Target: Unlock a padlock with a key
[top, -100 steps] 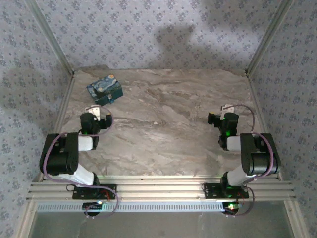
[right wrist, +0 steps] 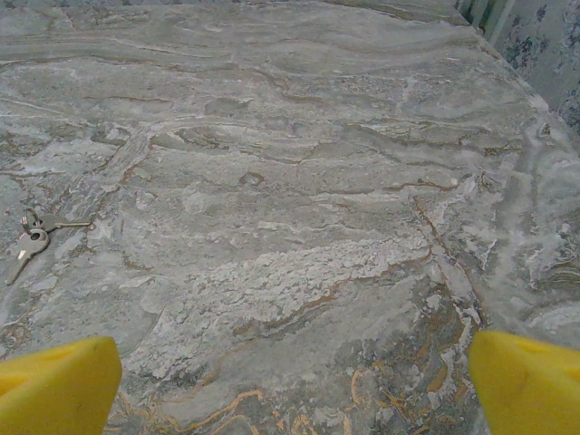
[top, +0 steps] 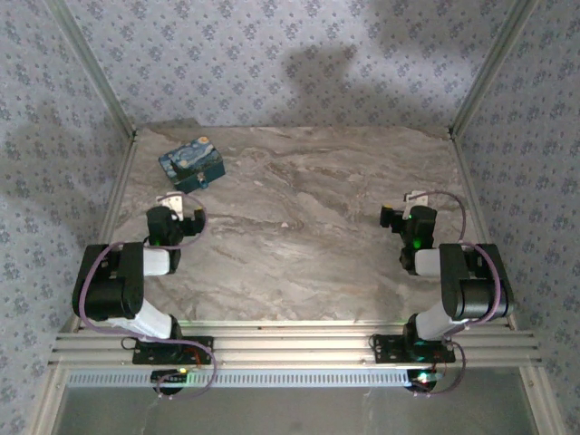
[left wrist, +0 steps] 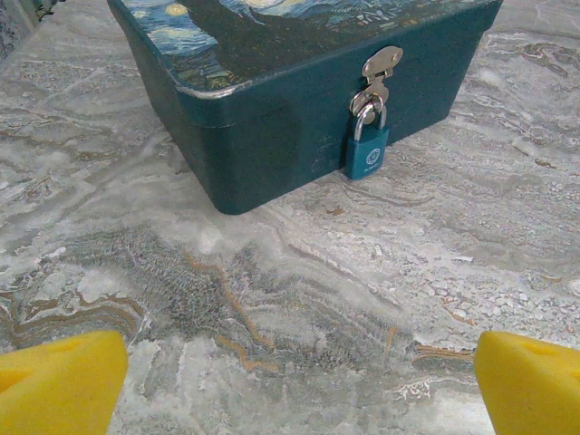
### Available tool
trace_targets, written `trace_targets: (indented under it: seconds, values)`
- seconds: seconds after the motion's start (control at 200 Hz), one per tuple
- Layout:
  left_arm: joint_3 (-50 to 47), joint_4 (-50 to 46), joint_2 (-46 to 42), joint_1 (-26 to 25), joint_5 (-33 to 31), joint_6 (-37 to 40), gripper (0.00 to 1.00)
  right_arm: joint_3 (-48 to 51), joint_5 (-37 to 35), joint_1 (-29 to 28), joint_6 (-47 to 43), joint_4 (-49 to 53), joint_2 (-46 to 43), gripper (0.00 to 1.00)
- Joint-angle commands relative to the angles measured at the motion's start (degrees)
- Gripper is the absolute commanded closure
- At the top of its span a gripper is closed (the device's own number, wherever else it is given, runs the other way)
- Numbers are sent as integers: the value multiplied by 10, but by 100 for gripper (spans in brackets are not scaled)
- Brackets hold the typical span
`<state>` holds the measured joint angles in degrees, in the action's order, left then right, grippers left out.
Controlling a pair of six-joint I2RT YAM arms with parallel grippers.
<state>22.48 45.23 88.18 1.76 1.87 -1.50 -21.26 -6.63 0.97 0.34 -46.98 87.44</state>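
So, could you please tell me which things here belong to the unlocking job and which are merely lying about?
For the job: blue padlock; painted box it hangs on; keys, lying loose.
Merely there: marble table; patterned walls.

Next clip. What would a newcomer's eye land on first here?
The dark blue painted box at the far left of the marble table stands out, a small blue padlock hanging from the hasp on its front, straight ahead of the open left gripper. Loose keys lie on the table, ahead and left of the open right gripper.
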Motion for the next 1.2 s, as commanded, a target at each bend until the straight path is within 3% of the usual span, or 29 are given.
trace_targets:
  seconds: [0.0,1.024,1.129,1.194]
  values:
    - [12,13,-4,1,-3,6,2,-3,-3,-1,-10,-14,-1,0]
    - [12,15,-4,2,-2,5,2,-4,9,2,-12,-12,-2,0]
    - [45,-70,-36,2,-16,-1,2,-28,30,-1,-23,41,-21,0]
    - [81,-157,-60,5,-27,-14,2,-73,25,-8,-29,149,-43,0]
